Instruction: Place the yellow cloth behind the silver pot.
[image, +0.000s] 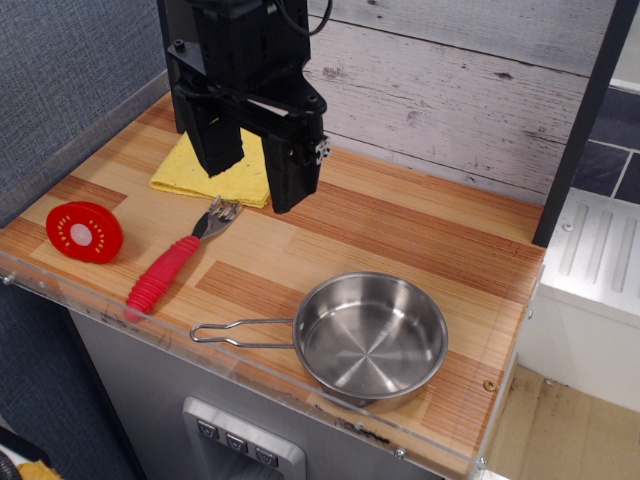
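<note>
The yellow cloth (243, 176) lies flat at the back left of the wooden tabletop, partly hidden by my gripper. The silver pot (371, 335) sits near the front edge at centre right, its thin wire handle (238, 333) pointing left. My black gripper (253, 183) hangs over the cloth with its two fingers spread wide apart and nothing between them. The left finger (216, 145) is over the cloth's middle, the right finger (291, 170) at its right edge. I cannot tell whether the tips touch the cloth.
A fork (176, 260) with a red handle lies left of the pot's handle. A red round toy slice (85, 231) sits at the far left. A grey plank wall (450, 90) rises behind the table. A clear rim (250, 380) runs along the front edge.
</note>
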